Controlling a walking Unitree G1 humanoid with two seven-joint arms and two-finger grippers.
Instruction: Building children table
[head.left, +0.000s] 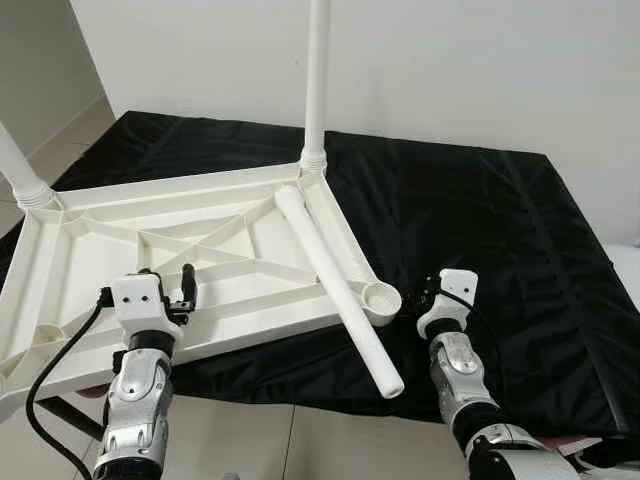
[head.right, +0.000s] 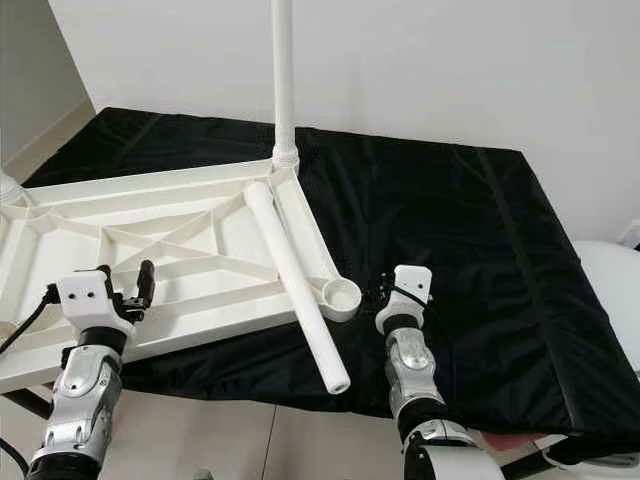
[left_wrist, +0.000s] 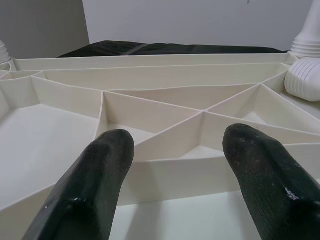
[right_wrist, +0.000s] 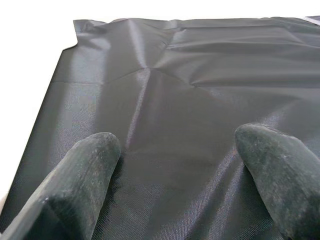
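White walls behind; black cloth-covered bench (head.left: 480, 230) carries the work. White ribbed plastic children's tabletop (head.left: 150, 270) is laid upside down on the cloth, near edge overhanging the bench towards the robot. Two white tubular legs are already seated upright: one at the far corner socket (head.left: 316, 90), one at the far-left corner (head.left: 22, 175). A third loose white tube leg (head.left: 335, 285) is laid diagonally across the frame, near end overhanging the tabletop edge, passing just beside the empty round socket (head.left: 381, 297) at the near-right corner.

Left gripper (left_wrist: 175, 170) is held over the ribbed underside near the tabletop's near edge, jaws wide, nothing gripped. Right gripper (right_wrist: 175, 165) is held over bare cloth just beside the empty socket, jaws wide, nothing held.

Step in hand, as judged: third leg to be fitted. Roughly halfway, assuming four legs.

Next move calls for: loose leg to be grasped mid-length by the right gripper, stood upright, aligned over the near-right socket and pressed or twisted home, with the tabletop steadied by the left gripper against sliding off the bench.
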